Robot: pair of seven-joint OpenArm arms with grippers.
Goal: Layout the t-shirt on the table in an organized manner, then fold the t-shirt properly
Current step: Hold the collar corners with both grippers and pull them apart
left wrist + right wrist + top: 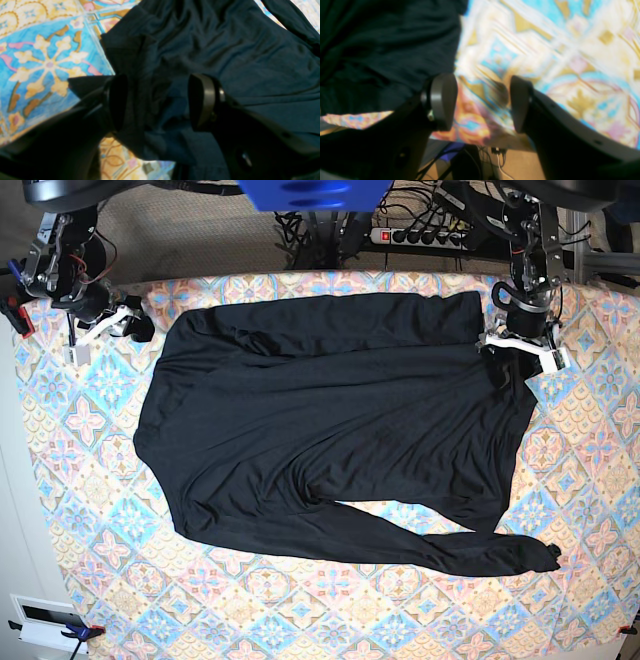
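Note:
The black t-shirt [330, 430] lies spread across the patterned table [590, 510], long sleeves folded inward and one sleeve trailing to the near right. My left gripper [508, 358] hovers at the garment's far right corner. In the left wrist view its jaws [160, 102] stand wide apart over a folded edge of the t-shirt [225, 50], with cloth beneath them but not pinched. My right gripper [135, 328] sits just off the garment's far left corner. Its jaws [482, 102] are open over bare table [545, 50], and the t-shirt [382, 45] lies beside its left finger.
A power strip [420, 235] and tangled cables lie beyond the table's far edge. The right wrist view shows the table edge with cables [495, 155] on the floor below. A white object [40, 620] sits off the near left corner.

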